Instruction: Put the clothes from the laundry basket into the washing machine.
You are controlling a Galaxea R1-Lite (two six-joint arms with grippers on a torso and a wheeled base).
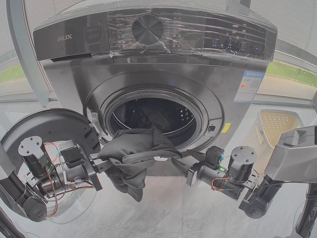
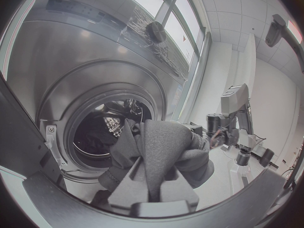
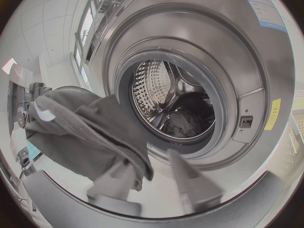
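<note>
One dark grey cloth garment (image 1: 135, 156) hanging gripped by left pincer (image 1: 99, 163), right pincer (image 1: 182, 157) standing open, dark clothes (image 1: 148, 114) in steel drum (image 1: 185, 115) lying uncountable.

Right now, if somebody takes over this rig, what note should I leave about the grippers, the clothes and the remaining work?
The left gripper is shut on the dark grey garment, held in front of the lower edge of the washing machine opening.
The right gripper is open beside the garment's right edge.
Done: the door is open, and dark clothes lie in the drum.
Left: put this garment into the drum and release it. The laundry basket stands right of the machine; its bottom is hidden, so check it.
</note>
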